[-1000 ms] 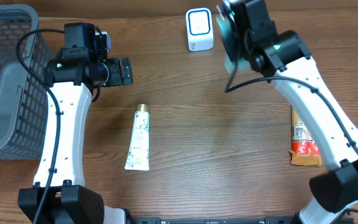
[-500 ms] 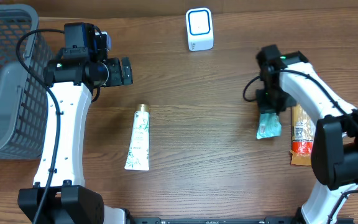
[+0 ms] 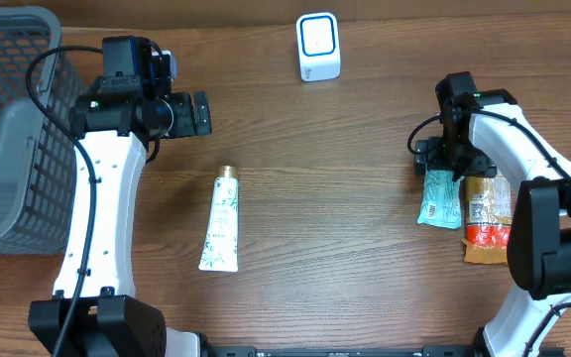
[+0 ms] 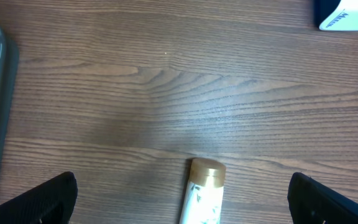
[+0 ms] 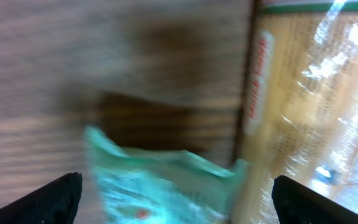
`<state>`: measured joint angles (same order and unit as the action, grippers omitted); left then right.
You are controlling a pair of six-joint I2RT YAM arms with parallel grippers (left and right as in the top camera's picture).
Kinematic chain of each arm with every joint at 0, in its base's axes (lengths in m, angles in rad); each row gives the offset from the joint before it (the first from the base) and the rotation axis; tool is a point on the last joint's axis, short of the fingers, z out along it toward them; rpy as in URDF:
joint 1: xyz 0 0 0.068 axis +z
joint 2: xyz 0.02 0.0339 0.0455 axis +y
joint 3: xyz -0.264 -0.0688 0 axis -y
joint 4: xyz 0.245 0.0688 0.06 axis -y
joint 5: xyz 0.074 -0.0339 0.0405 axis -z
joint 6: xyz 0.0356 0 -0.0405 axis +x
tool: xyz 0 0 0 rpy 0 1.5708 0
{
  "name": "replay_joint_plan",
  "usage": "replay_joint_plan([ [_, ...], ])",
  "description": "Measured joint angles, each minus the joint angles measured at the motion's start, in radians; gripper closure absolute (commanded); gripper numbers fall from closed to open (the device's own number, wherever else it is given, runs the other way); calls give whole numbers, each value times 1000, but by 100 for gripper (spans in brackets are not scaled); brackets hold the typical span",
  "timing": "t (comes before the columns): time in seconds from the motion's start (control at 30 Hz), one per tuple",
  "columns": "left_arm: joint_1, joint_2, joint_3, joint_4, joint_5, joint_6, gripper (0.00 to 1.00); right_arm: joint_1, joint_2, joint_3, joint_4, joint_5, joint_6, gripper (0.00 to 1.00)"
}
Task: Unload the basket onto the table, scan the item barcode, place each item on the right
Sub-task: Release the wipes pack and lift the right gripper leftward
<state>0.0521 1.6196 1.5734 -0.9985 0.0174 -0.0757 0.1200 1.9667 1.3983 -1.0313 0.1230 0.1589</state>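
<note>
Right pincer (image 5: 174,183) spread wide over the teal packet (image 3: 440,198), apparently not gripping it; the wrist view is blurred. Packet flat on the counter (image 3: 335,248), against the snack bag (image 3: 486,223), well apart from the scanner (image 3: 318,47). A second earlier the pincer held it up beside the scanner. Left pincer (image 4: 182,177) spread, empty, above the tube (image 3: 221,220).

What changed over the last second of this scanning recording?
The right gripper carried the teal packet away from the scanner, down and to the right, laid it beside the orange snack pack and opened, letting it go. The left gripper, open, the tube, the scanner and the basket stayed where they were.
</note>
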Motion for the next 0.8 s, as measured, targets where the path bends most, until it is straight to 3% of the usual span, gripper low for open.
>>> replay_joint_plan([
  [0.43,0,0,0,4,3,0,0,151,0,1,264,-495,50,0],
  [0.67,0,0,0,-29,67,-8,0,231,0,1,319,-588,61,0],
  [0.8,-6,1,0,-144,76,-19,0,277,0,1,319,-587,69,0],
])
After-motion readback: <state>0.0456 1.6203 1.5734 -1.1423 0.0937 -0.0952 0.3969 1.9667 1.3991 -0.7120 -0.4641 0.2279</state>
